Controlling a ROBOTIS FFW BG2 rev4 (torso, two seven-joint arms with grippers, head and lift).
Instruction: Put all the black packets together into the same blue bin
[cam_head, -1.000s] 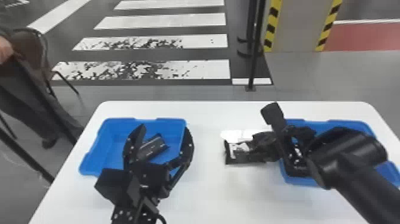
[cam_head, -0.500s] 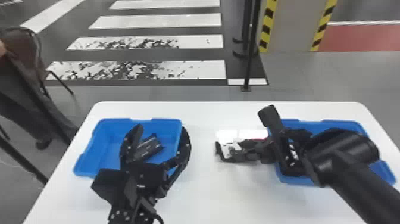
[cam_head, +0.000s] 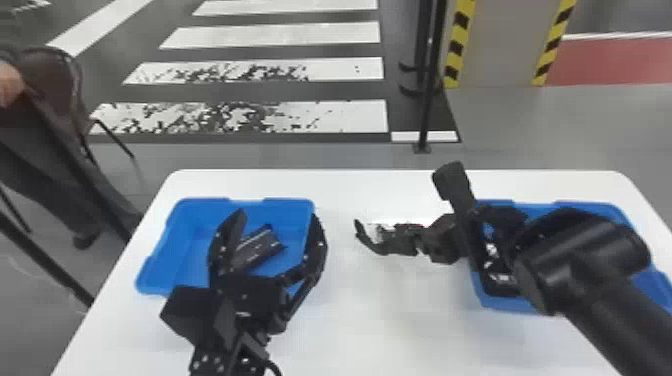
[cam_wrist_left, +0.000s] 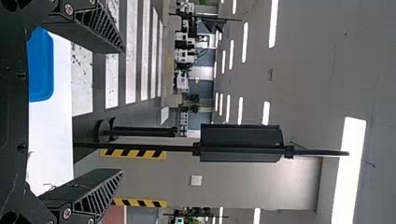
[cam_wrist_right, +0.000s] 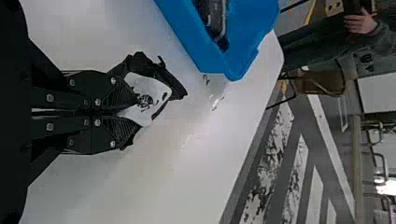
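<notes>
Blue bins: 2. One bin (cam_head: 175, 240) below jaws of left gripper (cam_head: 281, 217); one bin (cam_head: 507, 302) behind jaws of right gripper (cam_head: 414, 239). Black packets: one packet (cam_wrist_right: 173, 86) between right jaws, one packet (cam_head: 257, 247) below left; behind right, count unclear.

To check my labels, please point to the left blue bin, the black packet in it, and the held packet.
Left blue bin (cam_head: 189, 247): head view, bare floor.
Black packet (cam_head: 259, 247): head view, its upper face.
Held packet (cam_wrist_right: 156, 90): right wrist view, its white part.

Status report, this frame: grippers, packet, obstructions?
Right gripper shut on black packet. Left gripper open, overlapping left blue bin in head view; another packet inside. Left gripper might crowd a drop there.
</notes>
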